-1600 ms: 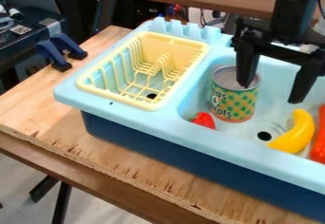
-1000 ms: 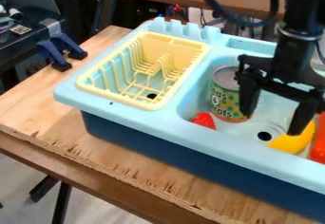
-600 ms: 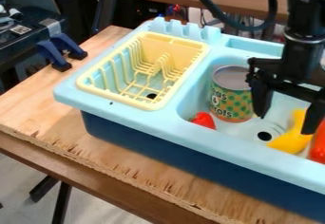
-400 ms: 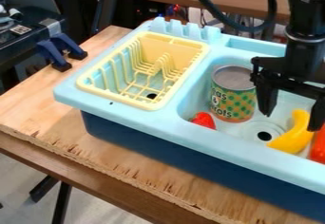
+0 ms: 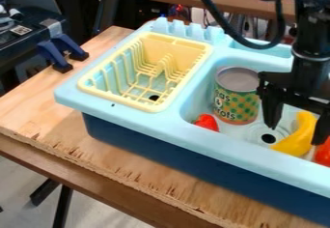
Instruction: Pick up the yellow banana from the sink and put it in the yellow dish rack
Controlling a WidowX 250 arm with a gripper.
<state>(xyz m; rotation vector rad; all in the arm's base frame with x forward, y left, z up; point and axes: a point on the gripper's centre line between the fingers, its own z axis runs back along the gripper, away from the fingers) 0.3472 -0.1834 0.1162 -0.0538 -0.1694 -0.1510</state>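
Banana (image 5: 299, 137) lies in the toy sink (image 5: 193, 140), below and between the two fingers of the pincer (image 5: 296, 130) as the camera sees it. The pincer is spread wide, with no object pinched, and points downward over the basin; that width seems to suit a thing as thick as the banana. One fingertip hangs on the drain side of the banana, the other near the red-orange thing (image 5: 323, 152), and whether either tip touches anything is hard to tell. The banana slants, one end up under the pincer and the other down toward the near wall, probably because the sloping wall props it.

To the left of the pincer in the view, the can (image 5: 237, 96) stands upright on its flat base, which likely keeps it steady. Farther left and nearer the camera, the strawberry (image 5: 207, 121) rests low against the basin wall, where its rounded shape may have let it settle. The drain (image 5: 268, 138) sits just left of the banana. Well apart from the pincer, on the far left, the yellow dish rack (image 5: 122, 99) is seated in its own recess, its rim probably holding it in place
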